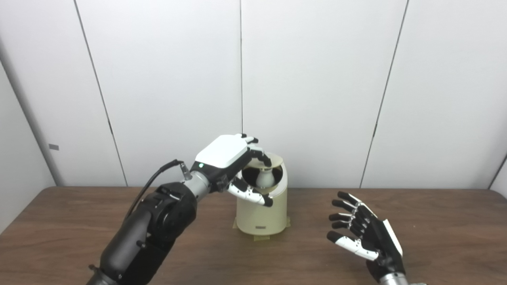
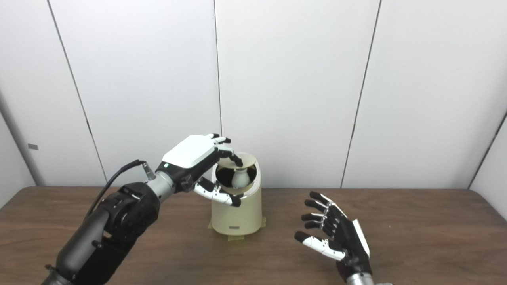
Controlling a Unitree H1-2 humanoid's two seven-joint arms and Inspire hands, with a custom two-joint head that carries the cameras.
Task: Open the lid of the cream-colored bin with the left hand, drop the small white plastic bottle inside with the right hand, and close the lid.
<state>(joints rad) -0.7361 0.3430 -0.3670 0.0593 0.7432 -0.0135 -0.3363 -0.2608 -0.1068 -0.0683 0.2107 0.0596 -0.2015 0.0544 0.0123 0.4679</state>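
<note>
Two hands are in our view over the brown bench (image 1: 435, 221). Our left hand (image 1: 233, 166) reaches across to the cream-colored bin (image 1: 262, 213), which stands near the middle of the bench toward its far edge, on a patch of tape (image 1: 259, 238). The left fingers (image 1: 259, 152) curl over the raised lid (image 1: 275, 160) at its upper rim, with the thumb (image 1: 251, 194) below the opening at the bin's front, but the hand is open and does not grip the tilted lid. Inside the dark opening we see the small white plastic bottle (image 1: 265, 178), upright, its narrow neck on top. Our right hand (image 1: 362, 233) hovers above the near right part of the bench, well apart from the bin, palm turned toward it, fingers slightly curled and holding nothing.
</note>
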